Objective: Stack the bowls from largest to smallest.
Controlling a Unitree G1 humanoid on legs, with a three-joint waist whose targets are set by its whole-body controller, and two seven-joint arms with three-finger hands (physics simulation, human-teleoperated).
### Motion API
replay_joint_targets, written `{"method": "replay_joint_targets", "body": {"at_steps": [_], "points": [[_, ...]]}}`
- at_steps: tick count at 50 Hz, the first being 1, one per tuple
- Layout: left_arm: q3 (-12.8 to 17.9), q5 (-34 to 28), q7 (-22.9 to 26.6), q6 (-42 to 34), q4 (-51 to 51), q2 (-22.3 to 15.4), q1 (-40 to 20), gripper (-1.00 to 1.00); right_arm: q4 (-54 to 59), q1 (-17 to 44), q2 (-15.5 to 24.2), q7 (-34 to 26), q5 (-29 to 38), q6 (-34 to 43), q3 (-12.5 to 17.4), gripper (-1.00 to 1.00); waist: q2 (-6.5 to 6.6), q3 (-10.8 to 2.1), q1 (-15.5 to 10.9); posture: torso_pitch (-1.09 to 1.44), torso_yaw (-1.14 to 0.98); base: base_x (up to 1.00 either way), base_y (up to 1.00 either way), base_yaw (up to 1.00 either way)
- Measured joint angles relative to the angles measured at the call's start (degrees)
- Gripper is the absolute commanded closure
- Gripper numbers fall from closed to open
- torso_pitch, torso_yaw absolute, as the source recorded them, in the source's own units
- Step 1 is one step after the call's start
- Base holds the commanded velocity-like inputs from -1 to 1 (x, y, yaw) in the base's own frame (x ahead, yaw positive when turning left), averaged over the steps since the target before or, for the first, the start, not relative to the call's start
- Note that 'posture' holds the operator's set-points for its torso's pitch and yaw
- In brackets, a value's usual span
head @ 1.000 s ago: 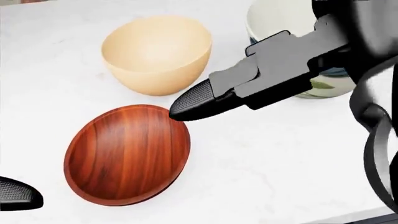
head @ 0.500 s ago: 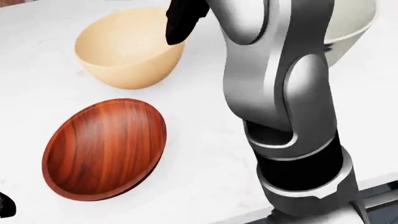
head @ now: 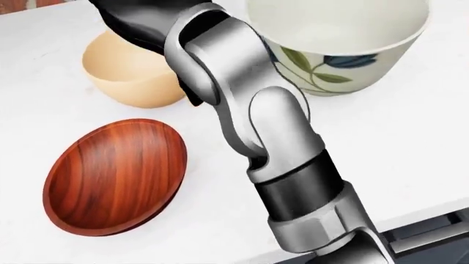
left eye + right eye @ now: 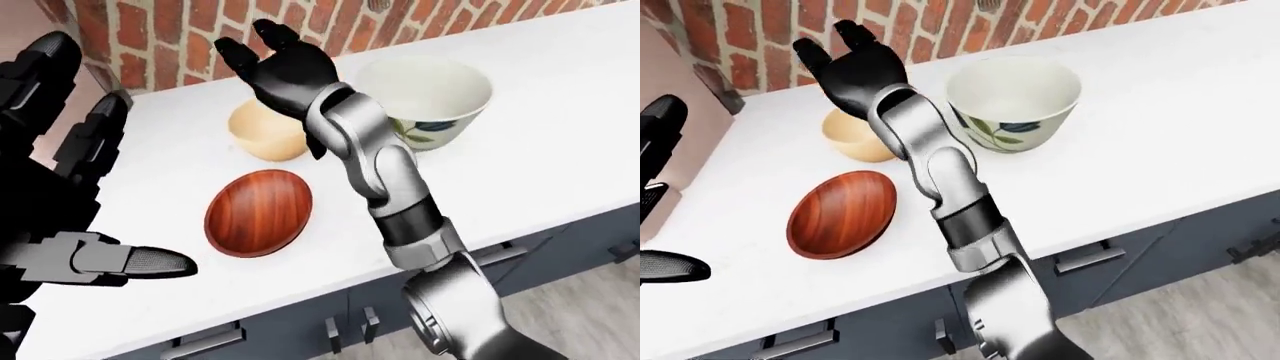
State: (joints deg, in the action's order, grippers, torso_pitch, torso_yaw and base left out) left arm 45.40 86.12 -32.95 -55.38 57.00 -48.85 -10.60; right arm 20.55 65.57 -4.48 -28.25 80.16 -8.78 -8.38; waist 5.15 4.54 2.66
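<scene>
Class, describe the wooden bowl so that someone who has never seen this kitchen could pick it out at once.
Start at the white counter below the brick wall. Three bowls stand on it; the red-brown wooden bowl lies nearest the counter's edge, bottom left in the right-eye view. Unlike the cream bowl and the leaf-patterned bowl, it is shallow and dark.

All three cameras sit on the robot's head and look down over its arms at a white counter (image 4: 560,112). The head view is the nearest and steepest, filled by the right arm (image 3: 257,126), a wooden bowl (image 3: 114,176), a tan bowl (image 3: 128,74) and a flowered bowl (image 3: 345,49). The two eye views stand farther off and take in the brick wall (image 4: 180,37), the cabinet fronts (image 4: 1140,255) and the floor (image 4: 1200,315). All three views share the bowls; the right-eye view shows them shifted left of the left-eye view.
</scene>
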Motion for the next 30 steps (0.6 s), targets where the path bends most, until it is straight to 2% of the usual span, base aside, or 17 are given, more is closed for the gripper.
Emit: {"method": "replay_joint_targets", "body": {"at_steps": [4, 13, 19, 23, 27, 30], "points": [[2.65, -2.39, 3.27, -0.58, -0.53, 1.48, 1.56, -1.0, 7.47, -0.07, 0.77, 4.64, 2.0, -0.36, 0.57, -0.91, -0.21, -0.1, -0.31, 0.0, 0.0, 0.0, 0.0, 0.0], [2.12, -5.41, 6.28, -1.45, -0.8, 2.89, 1.63, -1.0, 21.32, 2.19, 0.68, 14.53, 3.0, -0.17, 0.38, -0.66, -0.27, -0.47, -0.58, 0.0, 0.0, 0.0, 0.0, 0.0], [2.29, -7.43, 8.02, -1.73, -0.8, 4.1, 2.07, -1.0, 26.53, 3.29, 0.66, 17.94, 3.08, 0.15, 0.25, -0.39, -0.33, -0.53, -0.82, 0.0, 0.0, 0.0, 0.0, 0.0], [3.49, -8.1, 9.09, -1.81, -0.52, 5.07, 3.04, -1.0, 29.01, 4.04, 0.1, 19.51, 2.77, 0.59, 0.2, -0.29, -0.24, -0.63, -0.81, 0.0, 0.0, 0.0, 0.0, 0.0], [4.14, -9.39, 10.81, -2.09, -0.15, 6.25, 4.01, -1.0, 32.72, 4.75, -0.73, 22.12, 2.6, 1.03, -0.19, -0.07, -0.22, -0.82, -0.93, 0.0, 0.0, 0.0, 0.0, 0.0], [3.98, -10.6, 11.79, -2.2, -0.18, 7.0, 4.16, -1.0, 34.14, 4.63, -1.02, 23.45, 2.51, 0.98, -0.5, -0.01, -0.25, -0.92, -1.0, 0.0, 0.0, 0.0, 0.0, 0.0]]}}
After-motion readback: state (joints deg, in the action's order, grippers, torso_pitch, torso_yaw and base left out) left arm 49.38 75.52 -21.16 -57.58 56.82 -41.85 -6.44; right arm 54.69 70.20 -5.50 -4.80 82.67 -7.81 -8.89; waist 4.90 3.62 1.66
